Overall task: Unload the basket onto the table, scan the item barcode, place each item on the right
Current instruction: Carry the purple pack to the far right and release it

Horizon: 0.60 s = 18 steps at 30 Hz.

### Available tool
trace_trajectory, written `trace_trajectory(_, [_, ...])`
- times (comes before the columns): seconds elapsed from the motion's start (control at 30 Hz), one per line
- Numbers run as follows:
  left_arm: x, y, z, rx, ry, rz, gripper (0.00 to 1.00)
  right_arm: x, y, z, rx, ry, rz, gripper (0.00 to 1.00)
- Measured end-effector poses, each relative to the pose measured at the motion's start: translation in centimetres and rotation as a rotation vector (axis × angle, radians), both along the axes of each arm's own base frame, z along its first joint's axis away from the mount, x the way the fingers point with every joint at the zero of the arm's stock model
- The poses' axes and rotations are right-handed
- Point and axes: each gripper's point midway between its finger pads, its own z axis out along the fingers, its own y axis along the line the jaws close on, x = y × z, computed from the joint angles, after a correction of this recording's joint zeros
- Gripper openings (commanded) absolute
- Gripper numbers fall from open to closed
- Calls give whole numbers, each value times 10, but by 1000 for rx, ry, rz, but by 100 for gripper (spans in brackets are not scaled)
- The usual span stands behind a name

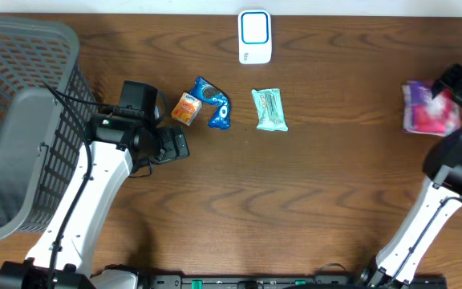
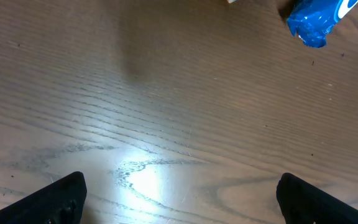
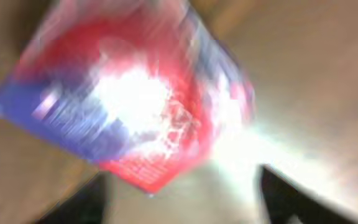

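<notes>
The pink packet is at the right side of the table, just beyond the tips of the right gripper, whose jaws stand apart and grip nothing. The scanner sits well apart, top centre. The left gripper hangs wide open.

— What stands on the left?
— A grey mesh basket, at the left end of the wooden table.
— And mid-table?
— Toward the far side, an orange packet with a blue packet just right of it. A teal packet lies apart, further right.
</notes>
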Motion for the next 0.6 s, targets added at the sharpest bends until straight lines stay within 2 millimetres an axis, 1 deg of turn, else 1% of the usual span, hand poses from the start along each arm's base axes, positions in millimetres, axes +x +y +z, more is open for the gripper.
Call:
trace_trajectory(0.07, [0, 0, 0, 0, 0, 0, 98, -7, -10, 0, 12, -1, 5, 99])
trace_trajectory(0.13, [0, 0, 0, 0, 0, 0, 98, -11, -17, 1, 59, -28, 10, 99])
trace_trajectory(0.2, [0, 0, 0, 0, 0, 0, 98, -9, -12, 1, 105, -55, 30, 99])
trace_trajectory(0.27, [0, 0, 0, 0, 0, 0, 98, -2, -1, 2, 163, -91, 72, 99])
trace_trajectory(0.37, [0, 0, 0, 0, 0, 0, 98, 22, 44, 8, 314, -190, 219, 99])
trace_trajectory(0.4, [0, 0, 0, 0, 0, 0, 98, 27, 56, 10, 347, -207, 256, 99])
trace_trajectory(0.43, [0, 0, 0, 0, 0, 0, 98, 32, 72, 12, 384, -223, 298, 99])
trace_trajectory(0.47, [0, 0, 0, 0, 0, 0, 98, 39, 93, 14, 416, -235, 352, 99])
trace_trajectory(0.5, [0, 0, 0, 0, 0, 0, 98, 42, 103, 15, 430, -238, 377, 99])
trace_trajectory(0.53, [0, 0, 0, 0, 0, 0, 98, 47, 122, 16, 446, -240, 425, 99])
trace_trajectory(0.57, [0, 0, 0, 0, 0, 0, 98, 50, 135, 16, 456, -240, 455, 99])
trace_trajectory(0.6, [0, 0, 0, 0, 0, 0, 98, 55, 154, 16, 457, -232, 505, 99])
